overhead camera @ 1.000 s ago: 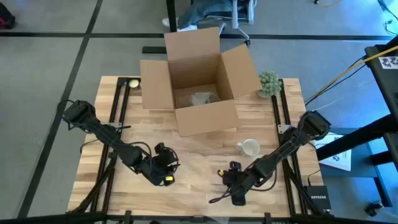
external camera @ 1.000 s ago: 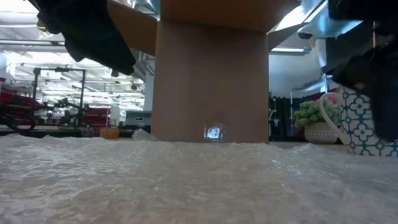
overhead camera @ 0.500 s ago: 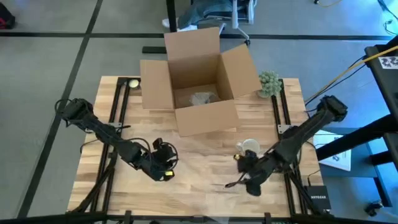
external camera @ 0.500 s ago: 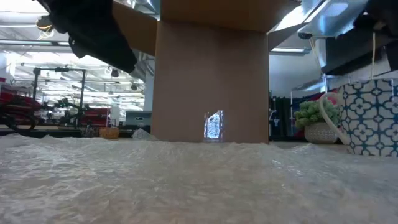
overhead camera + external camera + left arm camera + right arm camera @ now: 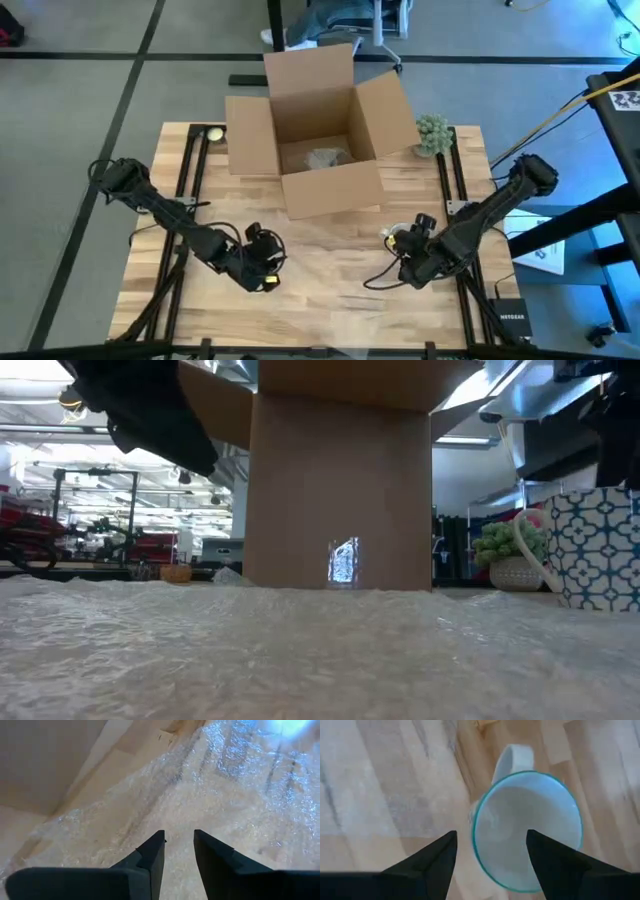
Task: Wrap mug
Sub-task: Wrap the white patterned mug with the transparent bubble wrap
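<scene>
The mug (image 5: 527, 827), white inside with a blue-and-white pattern outside (image 5: 598, 550), stands upright on its base on the wood table at the right (image 5: 399, 236), its handle (image 5: 515, 757) pointing away from my right gripper. My right gripper (image 5: 492, 865) hovers open just above it (image 5: 410, 250), one finger outside the rim and one over the mouth; I see no touch. A clear bubble wrap sheet (image 5: 225, 795) lies flat on the table's middle (image 5: 320, 268). My left gripper (image 5: 179, 850) hangs above its left part (image 5: 262, 268), open by a narrow gap.
An open cardboard box (image 5: 320, 130) stands at the far middle with something crumpled and clear inside. A small potted plant (image 5: 433, 133) sits at the far right, a small round thing (image 5: 213, 133) at the far left. Bare wood (image 5: 330, 225) lies between box and wrap.
My right gripper has gone from the table's near middle toward the far right edge and now stands over the mug; in the low view it has cleared the mug's front. The mug and the wrap have stayed put.
</scene>
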Tool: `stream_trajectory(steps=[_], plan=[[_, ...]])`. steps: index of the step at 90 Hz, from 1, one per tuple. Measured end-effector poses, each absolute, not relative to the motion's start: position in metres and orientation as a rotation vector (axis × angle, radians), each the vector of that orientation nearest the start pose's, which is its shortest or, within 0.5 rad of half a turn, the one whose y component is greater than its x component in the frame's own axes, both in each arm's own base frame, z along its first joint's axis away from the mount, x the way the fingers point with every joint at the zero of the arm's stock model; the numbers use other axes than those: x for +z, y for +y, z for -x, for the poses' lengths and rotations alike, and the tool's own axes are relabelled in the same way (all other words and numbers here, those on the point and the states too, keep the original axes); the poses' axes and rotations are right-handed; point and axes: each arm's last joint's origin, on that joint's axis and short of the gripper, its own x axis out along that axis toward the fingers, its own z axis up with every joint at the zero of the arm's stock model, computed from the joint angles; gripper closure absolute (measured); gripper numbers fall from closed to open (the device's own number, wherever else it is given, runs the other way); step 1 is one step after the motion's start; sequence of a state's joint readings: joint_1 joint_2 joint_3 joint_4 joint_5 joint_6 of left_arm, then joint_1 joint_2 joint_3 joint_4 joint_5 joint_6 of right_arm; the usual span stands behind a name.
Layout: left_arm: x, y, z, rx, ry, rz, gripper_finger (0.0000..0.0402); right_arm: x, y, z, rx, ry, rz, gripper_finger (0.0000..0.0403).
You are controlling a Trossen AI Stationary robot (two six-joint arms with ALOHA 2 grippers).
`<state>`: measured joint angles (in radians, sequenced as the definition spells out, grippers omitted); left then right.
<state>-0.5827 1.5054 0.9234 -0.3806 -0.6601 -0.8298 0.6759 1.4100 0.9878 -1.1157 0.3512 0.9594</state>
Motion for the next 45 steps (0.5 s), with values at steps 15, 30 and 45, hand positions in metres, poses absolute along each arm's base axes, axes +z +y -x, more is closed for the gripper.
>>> stream_trajectory(steps=[15,30,45], plan=[[0.204,-0.145,-0.252,0.384,0.681,0.231,0.0314,0.204,0.134,-0.200,-0.346,1.401,-0.004,0.0179],[0.203,-0.145,-0.252,0.384,0.686,0.228,0.0314,0.191,0.128,-0.212,-0.308,1.494,-0.016,0.0219],[0.203,-0.146,-0.251,0.380,0.687,0.227,0.0314,0.190,0.124,-0.215,-0.291,1.511,-0.014,0.0308]])
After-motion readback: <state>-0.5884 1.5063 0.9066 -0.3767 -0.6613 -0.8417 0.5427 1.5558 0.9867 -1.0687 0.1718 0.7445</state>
